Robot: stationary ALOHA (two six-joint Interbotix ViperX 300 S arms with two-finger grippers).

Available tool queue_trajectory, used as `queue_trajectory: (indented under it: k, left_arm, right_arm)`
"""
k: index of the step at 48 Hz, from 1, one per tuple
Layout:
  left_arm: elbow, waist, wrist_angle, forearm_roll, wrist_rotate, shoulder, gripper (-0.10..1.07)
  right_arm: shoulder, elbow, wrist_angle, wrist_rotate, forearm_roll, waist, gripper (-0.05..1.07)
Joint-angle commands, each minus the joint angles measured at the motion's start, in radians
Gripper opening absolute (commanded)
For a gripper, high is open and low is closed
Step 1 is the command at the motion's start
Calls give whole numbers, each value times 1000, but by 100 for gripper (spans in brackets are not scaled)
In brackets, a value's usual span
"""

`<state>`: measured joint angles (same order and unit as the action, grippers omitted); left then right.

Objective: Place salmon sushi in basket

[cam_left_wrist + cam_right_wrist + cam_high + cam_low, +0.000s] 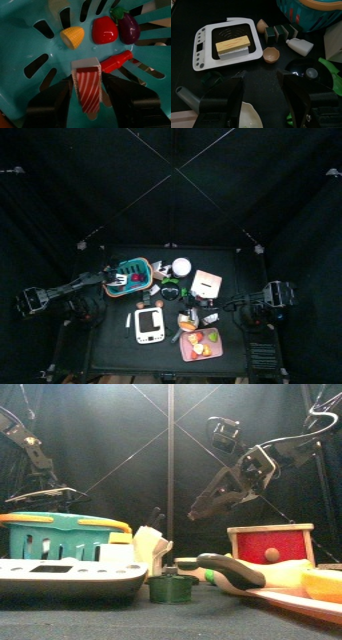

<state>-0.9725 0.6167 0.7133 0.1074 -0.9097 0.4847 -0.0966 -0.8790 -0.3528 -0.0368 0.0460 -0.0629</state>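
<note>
The salmon sushi (87,90), orange and white striped on a white rice block, is held above the floor of the teal basket (27,45), near a toy corn (72,36), a red tomato (105,29), an eggplant (128,27) and a red chili (117,61). My left gripper (89,82) reaches into the basket (131,274) from the left, and its jaws are closed on the sushi. My right gripper (261,80) hangs open and empty over the table's right part. In the front view the basket (54,536) stands at the left.
A white toy stove carrying a tan block (234,45) lies in front of the basket. Two eggshell halves (271,54), a white bottle (299,46) and a black pot lid sit nearby. A red box (271,544), a pink tray (201,343) and a white plate (181,266) crowd the right.
</note>
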Motion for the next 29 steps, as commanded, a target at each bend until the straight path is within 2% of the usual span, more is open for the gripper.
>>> queue_trajectory:
  k: [1, 6, 29]
  left_arm:
    - [18, 3, -23, 3, 2, -2, 92]
    - [18, 3, -29, 2, 0, 0, 95]
    - [38, -3, -31, 15, 2, 6, 95]
  right_arm:
    - [-15, 20, -8, 2, 0, -3, 86]
    - [-15, 20, -8, 2, 0, -3, 86]
    - [-14, 18, -6, 2, 0, -5, 86]
